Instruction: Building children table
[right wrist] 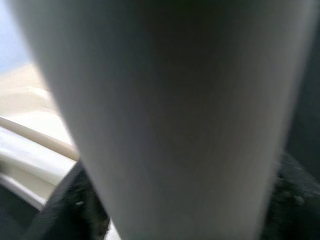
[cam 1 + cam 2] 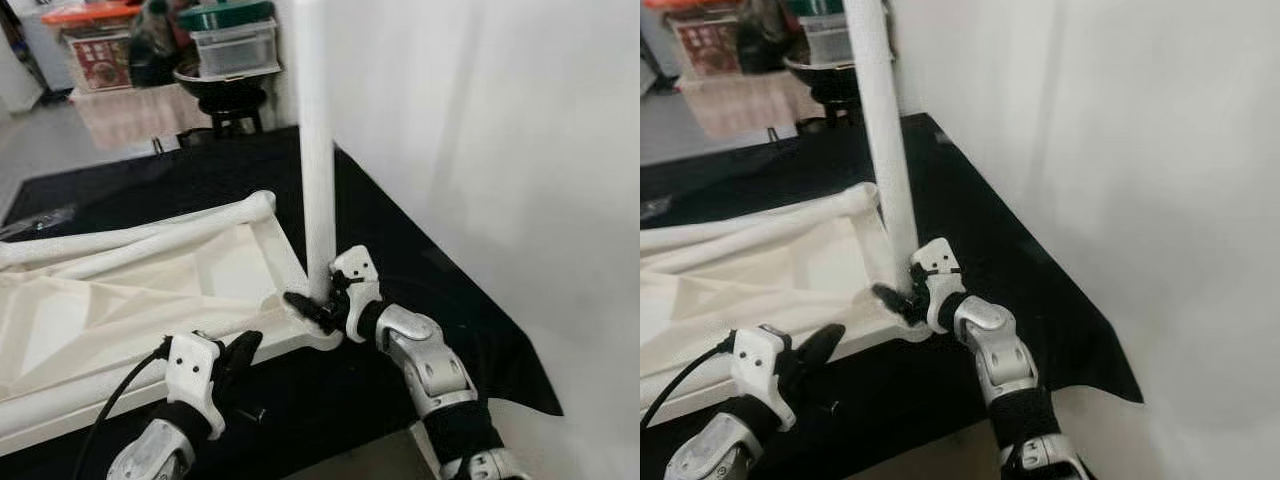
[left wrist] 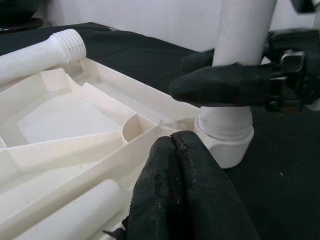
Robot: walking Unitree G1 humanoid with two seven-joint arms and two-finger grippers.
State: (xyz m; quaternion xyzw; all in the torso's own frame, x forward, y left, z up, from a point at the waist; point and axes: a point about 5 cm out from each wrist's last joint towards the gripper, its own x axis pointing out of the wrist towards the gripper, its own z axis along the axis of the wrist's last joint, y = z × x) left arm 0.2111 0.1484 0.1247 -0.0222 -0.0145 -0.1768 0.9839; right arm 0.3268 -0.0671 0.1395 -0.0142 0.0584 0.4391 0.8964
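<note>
Left eye view, scene: upturned cream-white plastic tabletop (image 2: 130, 290) with ribbed underside, lying on a black cloth-covered surface (image 2: 420, 250) beside a white wall (image 2: 500, 120).
Upright leg: white round plastic table leg (image 2: 318, 150), standing vertical in the round corner socket (image 3: 225, 137) at the tabletop's near corner, close to the wall.
Loose leg: second white plastic leg with threaded end (image 3: 45, 50), lying flat along the far edge of the tabletop, threads at the far corner.
Right gripper (image 2: 318, 305): clamped around the base of the upright leg just above the socket, black fingers (image 3: 225, 85) wrapped on both sides of the tube.
Right wrist view: blurred pale leg tube (image 1: 170, 120) very close, dark finger edges on either side, cream tabletop rim behind.
Left gripper (image 2: 243, 352): fingers pressed together with nothing between them, tips at the near rim of the tabletop, just beside the corner socket.
Left wrist view: closed black fingertips (image 3: 182, 190) in front of the tabletop rim; contact with the rim not clear.
Arms: silver left arm with a black cable (image 2: 120, 395) low at the near edge, silver right arm (image 2: 430, 370) rising from below toward the leg.
Background: stacked storage boxes with orange and green lids (image 2: 235, 40), a dark bowl and a stool beyond the surface.
</note>
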